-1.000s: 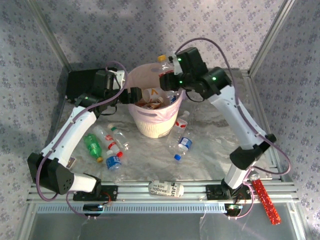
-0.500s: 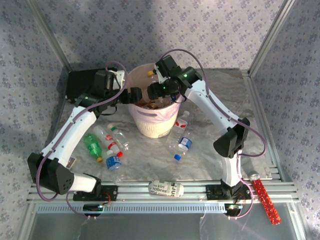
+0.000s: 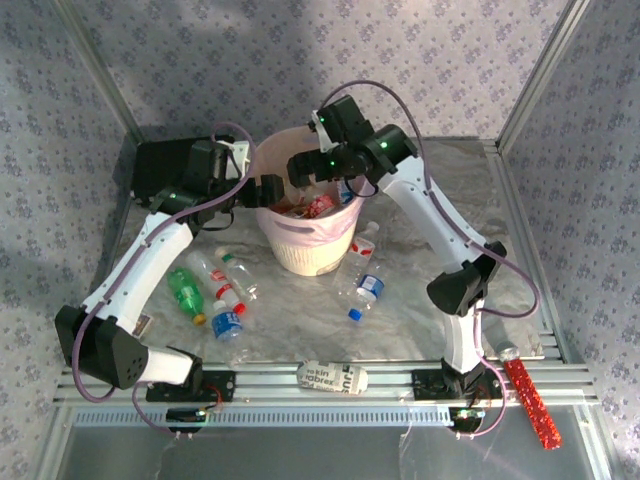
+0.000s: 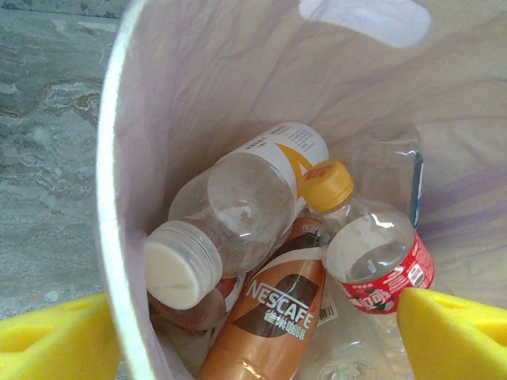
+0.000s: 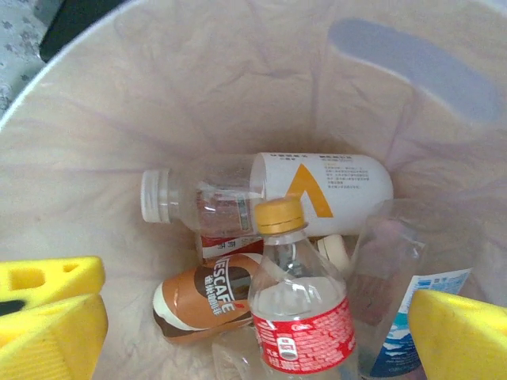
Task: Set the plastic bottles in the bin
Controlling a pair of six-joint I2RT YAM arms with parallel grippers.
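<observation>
The bin (image 3: 305,250) stands upright on the counter (image 3: 420,300), midway between the left and right edges and closer to the far edge. Both arms reach over it.

The left gripper (image 4: 245,336) hangs at the bin's left rim. Its yellow pads (image 4: 55,344) are spread wide with nothing between them, one pad outside the wall and the other inside. The right gripper (image 5: 253,332) hovers above the bin's mouth, likewise spread and empty.

Several bottles are piled inside the bin:
- A clear bottle (image 4: 214,226) with a white cap lies on its side.
- A brown Nescafe bottle (image 4: 273,317) leans beneath it.
- A red-labelled bottle (image 5: 297,305) with a yellow cap sits neck-up on top.
- A blue-labelled bottle (image 5: 400,321) rests against the wall just beside the red-labelled one.

More may lie underneath, but the pile hides them.

Six bottles lie on the counter outside the bin. Four are on its left, toward the left edge:
- A green bottle (image 3: 185,290).
- Two clear ones (image 3: 232,280), side by side.
- A blue-capped bottle (image 3: 228,322) nearer the near edge.

Two are on its right. A small clear bottle (image 3: 365,240) lies just beside the bin's base, and a blue-banded bottle (image 3: 369,288) lies a little nearer the near edge.

A white packet (image 3: 333,378) lies on the near edge between the arm bases. A black case (image 3: 160,165) sits in the far left corner.
</observation>
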